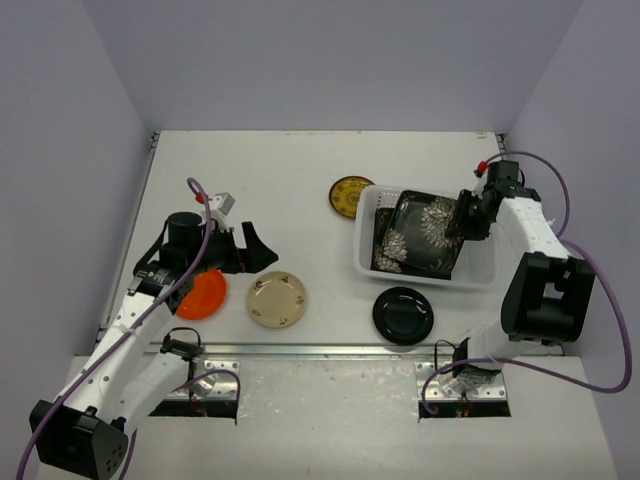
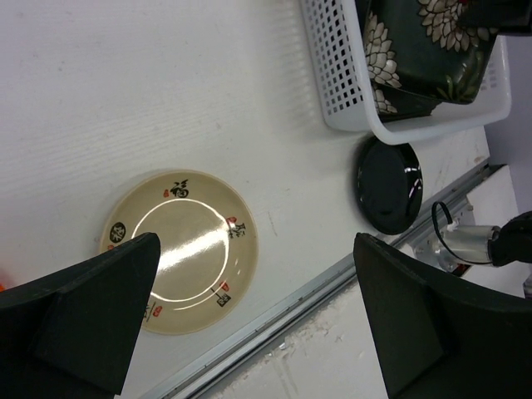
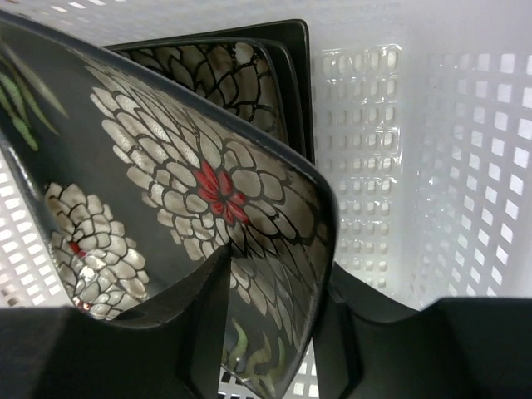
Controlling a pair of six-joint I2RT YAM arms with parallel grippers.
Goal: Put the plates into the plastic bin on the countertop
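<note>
The white lattice plastic bin [image 1: 366, 262] stands on the countertop [image 1: 260, 170] at the right. A black floral square plate [image 3: 183, 166] leans tilted inside it, over a second floral plate [image 3: 224, 75]. My right gripper [image 3: 274, 307] straddles the tilted plate's rim, jaws parted wider than the rim, so it is open. My left gripper [image 2: 253, 316] hangs wide open and empty above the cream round plate [image 2: 187, 249]. On the countertop lie the orange plate [image 1: 205, 295], the glossy black plate [image 1: 403, 314] and the patterned yellow plate [image 1: 350, 196].
Pale lavender walls [image 1: 70, 180] close in the countertop on three sides. A metal strip [image 1: 320, 349] runs along its front edge. The yellow plate touches the bin's back left corner, and the black plate lies just in front of the bin [image 2: 337, 75].
</note>
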